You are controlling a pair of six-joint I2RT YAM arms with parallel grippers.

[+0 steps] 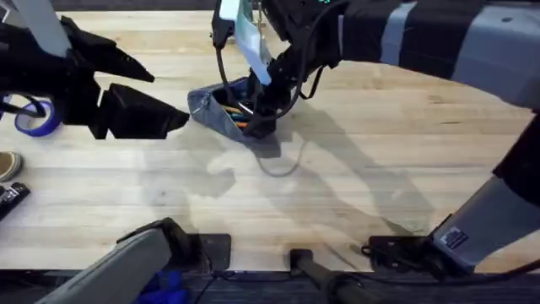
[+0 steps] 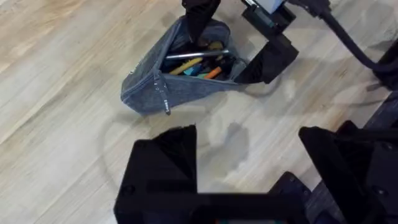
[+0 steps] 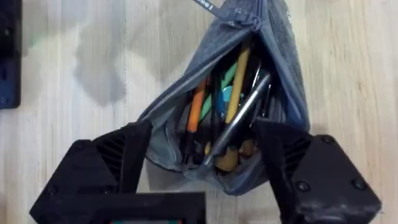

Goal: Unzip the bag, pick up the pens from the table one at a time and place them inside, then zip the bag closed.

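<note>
The blue-grey bag [image 1: 221, 108] lies on the table [image 1: 354, 169] with its zipper open, gaping into a triangle. The silver pen [image 3: 244, 117] rests inside it among several coloured pens [image 2: 202, 68]. My right gripper [image 1: 257, 110] is open, its fingers [image 3: 109, 168] standing either side of the bag's wide end [image 3: 205, 134]. The zipper pull tab [image 2: 165, 102] hangs at the bag's narrow end. My left gripper [image 1: 169, 97] is open just left of the bag with nothing between its fingers [image 2: 165, 165].
A blue tape roll [image 1: 32, 118] and small dark items [image 1: 10, 198] lie at the table's left edge. The shadow of a thin cable [image 1: 283, 165] loops on the wood just in front of the bag. The right arm [image 1: 422, 38] crosses the far right of the table.
</note>
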